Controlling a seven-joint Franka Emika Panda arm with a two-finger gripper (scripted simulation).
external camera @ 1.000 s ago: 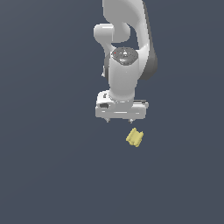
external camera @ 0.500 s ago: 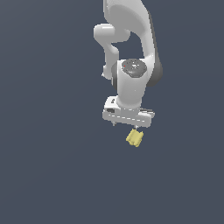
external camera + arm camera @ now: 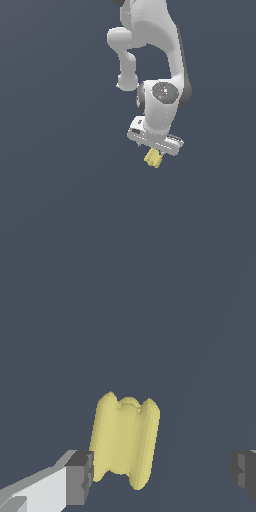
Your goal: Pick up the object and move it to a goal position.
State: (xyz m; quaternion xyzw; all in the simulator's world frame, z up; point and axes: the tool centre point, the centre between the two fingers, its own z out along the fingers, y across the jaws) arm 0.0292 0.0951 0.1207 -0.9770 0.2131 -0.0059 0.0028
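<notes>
The object (image 3: 153, 158) is a small pale yellow block with ridged, lobed sides, lying on the dark grey floor. My white gripper (image 3: 154, 148) hangs just above it and covers its upper part in the exterior view. In the wrist view the object (image 3: 125, 439) lies between my open fingers, closer to one dark pad (image 3: 80, 477) than to the other (image 3: 243, 471). Neither pad touches it. The gripper (image 3: 161, 474) is open and empty.
The floor (image 3: 60, 190) is a plain dark grey surface with nothing else on it in view. The white arm (image 3: 150, 45) rises above the gripper toward the top of the exterior view.
The gripper has moved down and toward the exterior view's right, from beside the object to directly over it. The wrist has turned. The object has not moved.
</notes>
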